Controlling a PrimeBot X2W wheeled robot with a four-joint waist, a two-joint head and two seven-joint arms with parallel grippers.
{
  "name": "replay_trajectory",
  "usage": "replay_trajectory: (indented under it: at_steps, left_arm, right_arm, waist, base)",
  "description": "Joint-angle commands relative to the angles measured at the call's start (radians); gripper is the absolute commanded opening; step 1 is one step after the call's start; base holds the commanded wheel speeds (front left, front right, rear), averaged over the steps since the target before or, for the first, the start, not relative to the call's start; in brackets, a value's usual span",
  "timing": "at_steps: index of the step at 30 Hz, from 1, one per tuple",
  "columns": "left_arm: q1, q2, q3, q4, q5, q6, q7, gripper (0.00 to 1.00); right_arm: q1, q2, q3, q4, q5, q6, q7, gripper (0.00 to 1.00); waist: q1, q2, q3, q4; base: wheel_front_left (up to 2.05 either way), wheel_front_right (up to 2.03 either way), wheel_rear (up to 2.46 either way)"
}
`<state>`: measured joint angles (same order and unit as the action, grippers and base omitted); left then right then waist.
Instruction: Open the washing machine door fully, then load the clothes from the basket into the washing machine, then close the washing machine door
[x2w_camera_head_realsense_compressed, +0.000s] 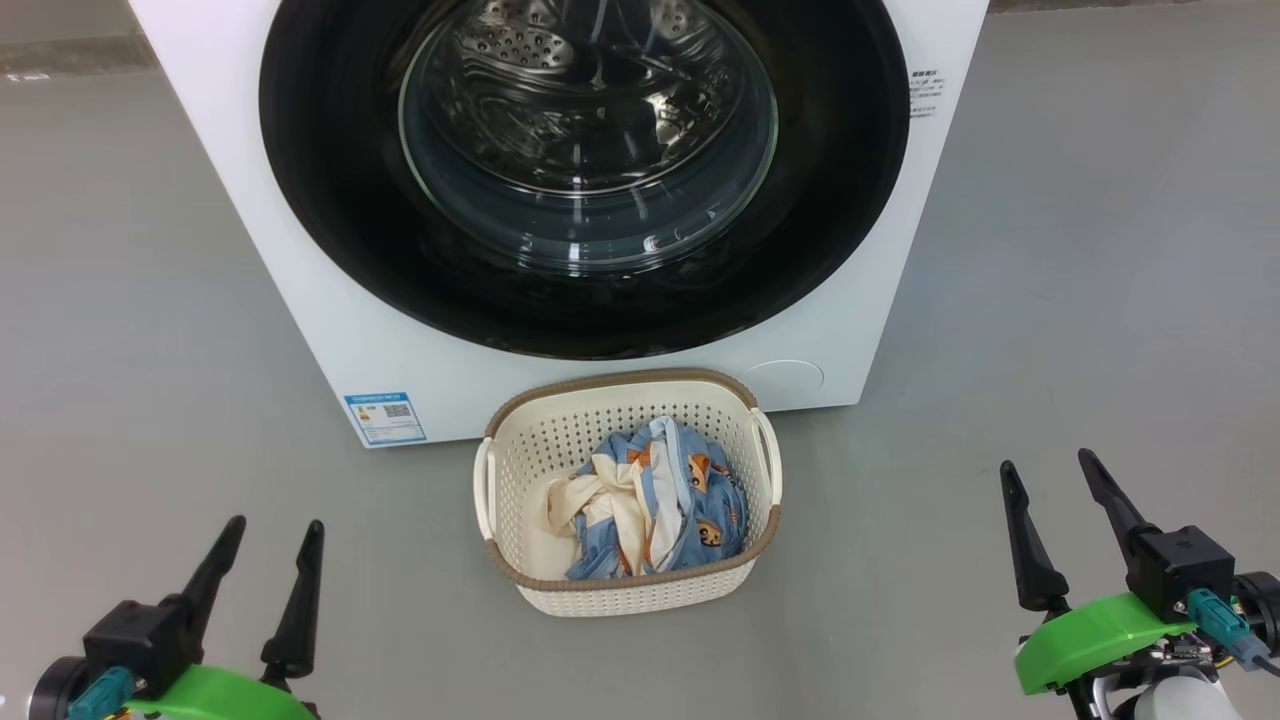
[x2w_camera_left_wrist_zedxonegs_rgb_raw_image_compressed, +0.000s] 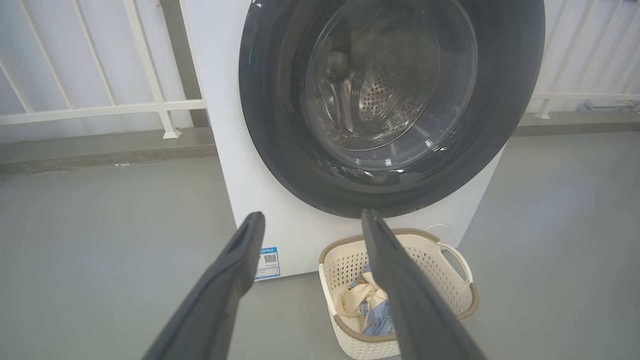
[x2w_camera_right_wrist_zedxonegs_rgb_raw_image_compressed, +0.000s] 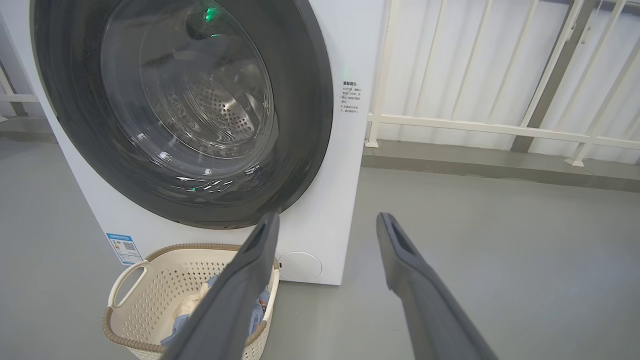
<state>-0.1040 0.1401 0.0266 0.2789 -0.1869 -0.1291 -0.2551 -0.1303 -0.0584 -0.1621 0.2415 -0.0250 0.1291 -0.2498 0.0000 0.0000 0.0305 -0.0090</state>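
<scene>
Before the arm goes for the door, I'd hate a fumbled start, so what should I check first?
1. Door shut flush on the washer: ok, opening comes first.
2. Left claw open, holding nothing: ok.
3. Right claw open, holding nothing: ok.
4. Clothes all inside the basket: ok.
5. Basket out of the door's swing: cannot tell; it sits just below the door.
6. Door handle found: cannot tell; none stands out on it.
</scene>
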Motion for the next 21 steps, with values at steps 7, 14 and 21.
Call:
replay_trajectory:
  at_steps: [7, 14, 21]
  left_arm:
    - [-0.045, 0.013, 0.055, -0.014, 0.017, -0.002, -0.007, 1.0]
    - [-0.045, 0.005, 0.069, -0.012, 0.023, -0.002, -0.007, 1.0]
    - [-0.046, -0.004, 0.074, -0.02, -0.007, -0.002, -0.007, 1.0]
  right_arm:
    - [-0.032, 0.006, 0.011, -0.016, 0.006, 0.002, -0.012, 1.0]
    - [-0.033, 0.007, 0.008, -0.013, 0.011, 0.002, -0.012, 1.0]
    - [-0.035, 0.008, 0.014, -0.018, 0.019, 0.002, -0.012, 1.0]
  waist:
    - [0.0, 0.0, 0.002, 0.003]
    - [0.0, 0.0, 0.005, 0.006]
    - [0.0, 0.0, 0.007, 0.008]
  base:
    - [0.0, 0.0, 0.0]
    - [0.0, 0.0, 0.0]
    - [0.0, 0.0, 0.0]
